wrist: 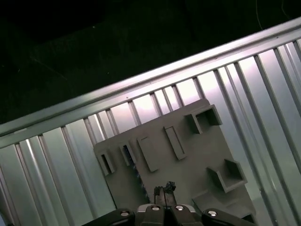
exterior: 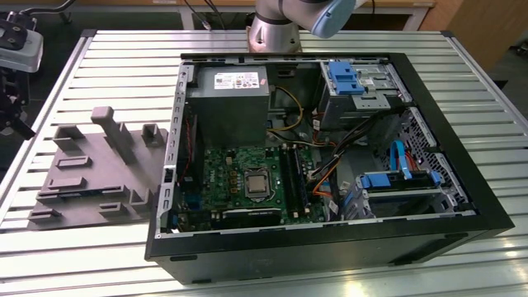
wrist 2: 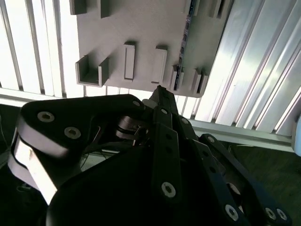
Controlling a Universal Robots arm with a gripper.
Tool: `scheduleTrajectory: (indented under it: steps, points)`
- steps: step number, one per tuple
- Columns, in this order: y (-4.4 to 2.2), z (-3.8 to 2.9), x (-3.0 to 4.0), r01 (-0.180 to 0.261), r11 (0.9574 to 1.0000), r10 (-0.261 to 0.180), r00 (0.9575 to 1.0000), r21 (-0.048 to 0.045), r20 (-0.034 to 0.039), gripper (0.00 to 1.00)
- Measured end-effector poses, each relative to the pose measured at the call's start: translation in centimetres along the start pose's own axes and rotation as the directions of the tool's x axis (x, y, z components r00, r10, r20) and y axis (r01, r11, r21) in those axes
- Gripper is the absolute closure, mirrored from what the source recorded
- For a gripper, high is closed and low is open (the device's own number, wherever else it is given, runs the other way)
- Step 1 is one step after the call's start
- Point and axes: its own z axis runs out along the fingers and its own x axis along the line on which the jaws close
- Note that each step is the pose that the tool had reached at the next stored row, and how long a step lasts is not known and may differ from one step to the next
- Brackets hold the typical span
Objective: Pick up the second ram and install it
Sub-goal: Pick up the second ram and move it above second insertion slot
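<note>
The second ram (wrist 2: 185, 42) is standing on its long edge in a slot of the grey block (wrist 2: 141, 28), just beside the block's two flat bars (its chips are glinting bluish in both wrist views) (wrist: 136, 172). The pincer (wrist: 164, 188) is hanging over the block, apart from the ram, its fingertips drawn narrow together and gripping nothing. In the exterior view the block (exterior: 91, 179) is lying on the slatted worktop (exterior: 123, 62), with the open computer case (exterior: 330, 247) sitting just beside the block, on the exterior view's right.
</note>
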Motion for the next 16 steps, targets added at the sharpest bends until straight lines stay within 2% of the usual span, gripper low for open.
scheduleTrajectory:
  steps: [7, 12, 16]
  points:
    - [0.00, 0.01, 0.00, 0.071, 0.9975, -0.071, 0.9975, -0.0041, -0.0028, 0.89]
    - [0.00, 0.02, 0.00, 0.124, 0.9923, -0.124, 0.9923, -0.0073, -0.0047, 0.89]
    - [0.00, 0.03, 0.00, 0.165, 0.9863, -0.165, 0.9863, -0.0098, -0.0060, 0.89]
